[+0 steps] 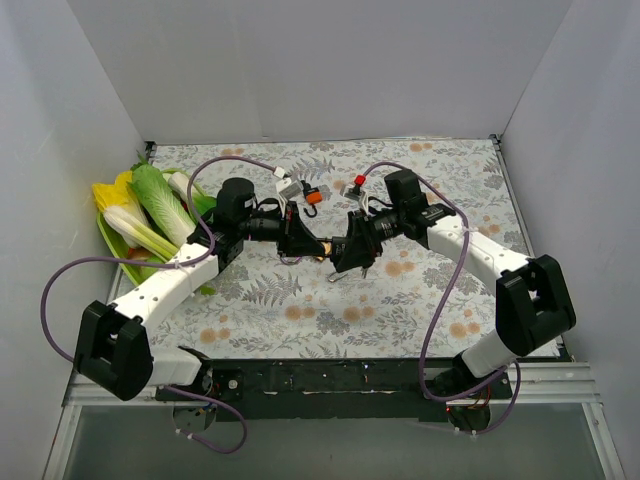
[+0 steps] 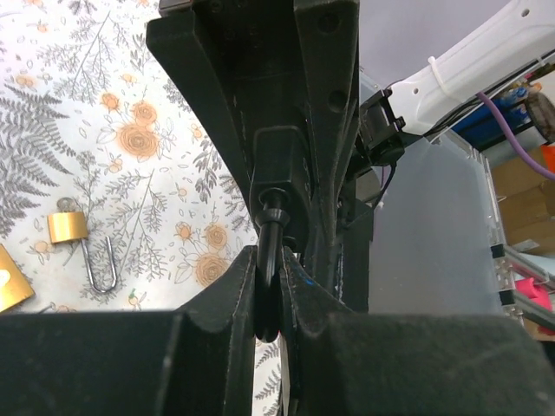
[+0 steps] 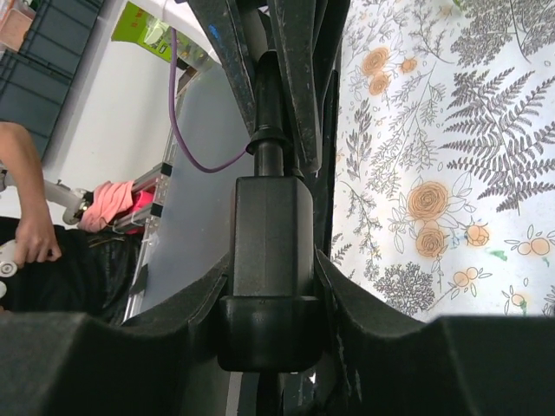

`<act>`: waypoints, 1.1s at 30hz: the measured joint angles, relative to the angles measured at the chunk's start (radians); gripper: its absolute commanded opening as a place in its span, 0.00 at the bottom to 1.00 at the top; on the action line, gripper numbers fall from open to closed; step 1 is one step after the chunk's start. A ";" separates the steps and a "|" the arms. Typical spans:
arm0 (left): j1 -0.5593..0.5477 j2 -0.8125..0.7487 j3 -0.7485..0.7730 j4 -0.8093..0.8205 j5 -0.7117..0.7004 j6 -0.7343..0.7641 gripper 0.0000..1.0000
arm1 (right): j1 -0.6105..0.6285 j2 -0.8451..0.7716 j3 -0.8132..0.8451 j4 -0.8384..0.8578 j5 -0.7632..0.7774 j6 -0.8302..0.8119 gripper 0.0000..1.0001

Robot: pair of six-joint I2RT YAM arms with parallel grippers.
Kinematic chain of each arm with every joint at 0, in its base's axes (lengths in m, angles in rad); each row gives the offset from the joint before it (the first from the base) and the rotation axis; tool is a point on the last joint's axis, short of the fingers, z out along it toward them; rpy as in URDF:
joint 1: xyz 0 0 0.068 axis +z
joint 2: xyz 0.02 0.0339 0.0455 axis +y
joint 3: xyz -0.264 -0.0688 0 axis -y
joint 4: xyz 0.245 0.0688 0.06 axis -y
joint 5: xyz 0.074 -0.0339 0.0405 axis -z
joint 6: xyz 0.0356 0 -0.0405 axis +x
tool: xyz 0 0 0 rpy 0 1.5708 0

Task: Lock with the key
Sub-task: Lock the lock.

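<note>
While the left gripper [image 2: 269, 290] is clamped on the key [image 2: 274, 227] seated in the black lock body [image 3: 270, 221], which the right gripper [image 3: 270, 269] grips above mid-table, the turn should be a pure wrist roll about the key's axis, without side load.

Counter [image 1: 300, 320] covered in a grey fern-and-orange-flower print cloth, walled in white on three sides.
On the left edge lies a flat green tray [image 1: 108, 240] with a green-and-white leafy cabbage [image 1: 160, 205] and a yellow leafy vegetable [image 1: 112, 193] on it. Near the back middle lies a small orange piece with a black hook [image 1: 312, 196]. The left wrist view shows a small brass padlock [image 2: 68, 227] flat on the cloth, with a silver U-shaped shackle [image 2: 102, 264] at its corner. Another brass block [image 2: 7, 290] is cut off by the frame edge.
</note>
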 measured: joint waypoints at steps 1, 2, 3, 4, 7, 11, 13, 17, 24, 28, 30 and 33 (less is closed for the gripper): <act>-0.001 0.005 -0.009 0.011 0.000 -0.006 0.00 | -0.002 0.011 0.008 -0.021 -0.004 -0.009 0.01; -0.001 0.006 -0.017 0.021 -0.002 -0.019 0.00 | -0.003 0.024 0.020 -0.048 -0.008 -0.024 0.01; -0.001 0.008 -0.027 0.036 -0.003 -0.035 0.00 | -0.004 0.036 0.032 -0.077 -0.011 -0.040 0.01; -0.001 0.009 -0.037 0.055 -0.005 -0.055 0.00 | -0.005 0.044 0.042 -0.105 -0.011 -0.063 0.01; -0.001 0.010 -0.064 0.112 -0.003 -0.114 0.00 | -0.007 0.044 0.056 -0.167 0.014 -0.120 0.01; -0.018 0.018 -0.089 0.199 -0.010 -0.192 0.00 | 0.001 0.036 0.072 -0.201 0.043 -0.177 0.01; -0.018 0.019 -0.096 0.225 -0.008 -0.215 0.00 | 0.002 0.036 0.082 -0.224 0.053 -0.197 0.01; -0.018 0.040 -0.112 0.305 0.009 -0.272 0.00 | 0.002 0.035 0.096 -0.260 0.062 -0.214 0.01; -0.018 0.051 -0.120 0.342 0.037 -0.259 0.00 | 0.002 0.034 0.096 -0.267 0.057 -0.205 0.01; -0.018 0.039 -0.124 0.341 0.031 -0.253 0.00 | 0.002 0.029 0.092 -0.249 0.053 -0.185 0.01; -0.018 0.032 -0.139 0.379 0.022 -0.281 0.00 | 0.003 0.018 0.072 -0.179 0.049 -0.124 0.01; -0.018 0.033 -0.154 0.437 0.032 -0.314 0.00 | 0.003 0.006 0.048 -0.106 0.032 -0.049 0.01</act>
